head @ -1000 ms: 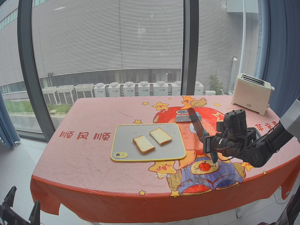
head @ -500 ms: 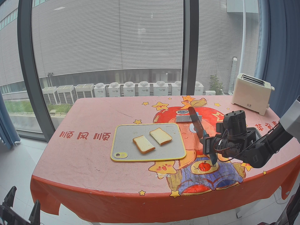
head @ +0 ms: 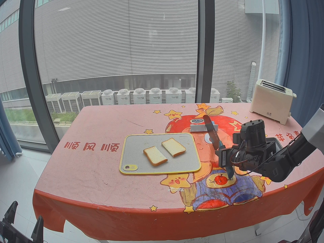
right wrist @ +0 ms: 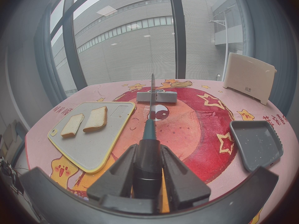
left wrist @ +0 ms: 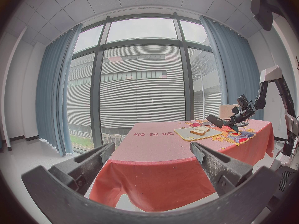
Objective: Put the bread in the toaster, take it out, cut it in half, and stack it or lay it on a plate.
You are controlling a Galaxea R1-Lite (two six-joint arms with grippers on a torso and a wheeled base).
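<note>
1. Right gripper: fingers clamped on the dark handle of the knife. It is over the worktop, to the right of the cutting board and apart from it.
2. Knife: held tilted, with the blade slanting up and away toward the window side. In the right wrist view the blade is edge-on and lines up with the grey knife holder. I cannot tell whether the tip touches the holder.
3. Bread: two halves lie flat on the cutting board, side by side with a narrow gap between them. The nearer half sits toward the board's middle. The farther half sits just beyond it, toward the right edge.
4. Toaster: cream-coloured, upright at the far right corner of the worktop, well apart from the board. No bread is seen in its slots.
5. Plate: grey, square, with crumbs on it. It lies on the right part of the worktop, nearer than the toaster.
6. Left gripper: low, beyond the worktop's near left corner, fingers spread apart with nothing between them.
</note>
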